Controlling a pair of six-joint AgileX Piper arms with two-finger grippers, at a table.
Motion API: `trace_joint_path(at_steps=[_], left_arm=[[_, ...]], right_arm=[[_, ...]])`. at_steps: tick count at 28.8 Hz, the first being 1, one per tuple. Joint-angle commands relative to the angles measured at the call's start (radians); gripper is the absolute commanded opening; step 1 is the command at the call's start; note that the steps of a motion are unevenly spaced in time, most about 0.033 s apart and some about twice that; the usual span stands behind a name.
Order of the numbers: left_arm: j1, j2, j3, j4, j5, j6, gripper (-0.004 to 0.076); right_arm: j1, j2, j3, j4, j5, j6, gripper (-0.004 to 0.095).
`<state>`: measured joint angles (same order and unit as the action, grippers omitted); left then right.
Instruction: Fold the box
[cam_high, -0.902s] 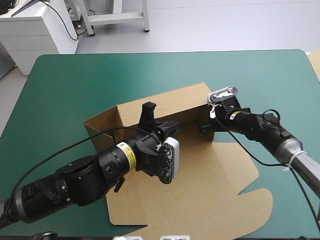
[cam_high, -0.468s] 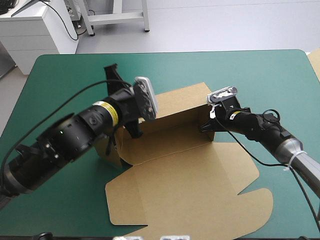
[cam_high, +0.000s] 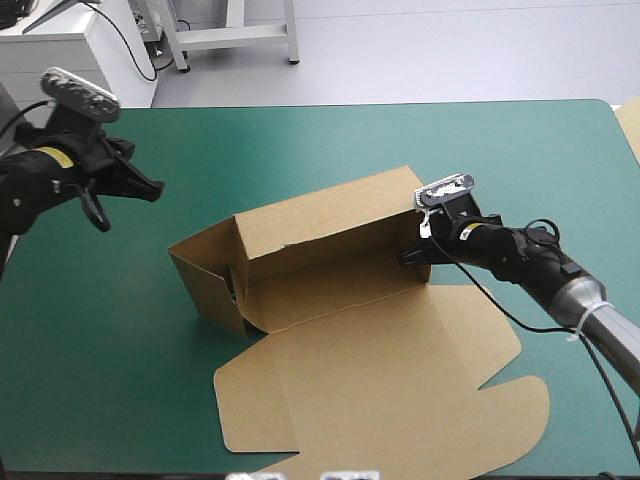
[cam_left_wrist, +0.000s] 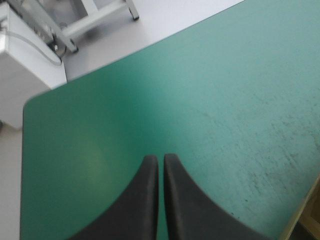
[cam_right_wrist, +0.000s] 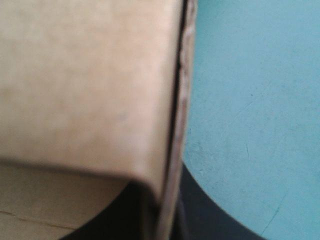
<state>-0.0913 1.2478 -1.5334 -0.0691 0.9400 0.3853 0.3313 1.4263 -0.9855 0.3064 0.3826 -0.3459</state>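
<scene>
The right tool (cam_high: 412, 254) pinches the right wall of the box (cam_high: 320, 225); the left tool (cam_left_wrist: 161, 158), closed and empty, hovers far left. Unsupported, the left wall could spring open.

Box (cam_high: 330, 228) at table (cam_high: 300, 140) centre; right end effector (cam_high: 413, 254) on its right wall.
</scene>
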Motion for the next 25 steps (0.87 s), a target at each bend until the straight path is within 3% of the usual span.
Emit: trace_joint_path(at_steps=[1, 5, 8, 18, 22, 23, 25], left_arm=[[0.139, -0.029, -0.028, -0.181, 0.023, -0.019, 0.0015], [0.217, -0.029, -0.026, -0.263, 0.043, -0.015, 0.0013], [0.220, -0.029, -0.026, -0.245, 0.045, -0.015, 0.0011], [0.220, -0.029, -0.026, -0.256, 0.031, -0.015, 0.0012], [0.220, -0.029, -0.026, -0.256, 0.028, -0.007, 0.0012], [0.220, -0.029, -0.026, -0.256, 0.028, 0.009, 0.0012], [0.220, -0.029, -0.026, -0.256, 0.028, 0.009, 0.0012]], right_arm=[[-0.003, -0.031, -0.026, 0.012, -0.058, 0.000, -0.0019], [-0.003, -0.031, -0.028, -0.007, -0.047, 0.000, -0.0019], [-0.003, -0.038, -0.052, -0.053, 0.037, 0.014, -0.0019], [-0.008, -0.026, -0.300, -0.255, 0.402, 0.196, -0.0019], [-0.041, 0.042, -0.433, -0.248, 0.592, 0.217, -0.0019], [-0.063, 0.088, -0.490, -0.222, 0.685, 0.192, -0.0019], [-0.079, 0.134, -0.534, -0.203, 0.731, 0.168, -0.0021]])
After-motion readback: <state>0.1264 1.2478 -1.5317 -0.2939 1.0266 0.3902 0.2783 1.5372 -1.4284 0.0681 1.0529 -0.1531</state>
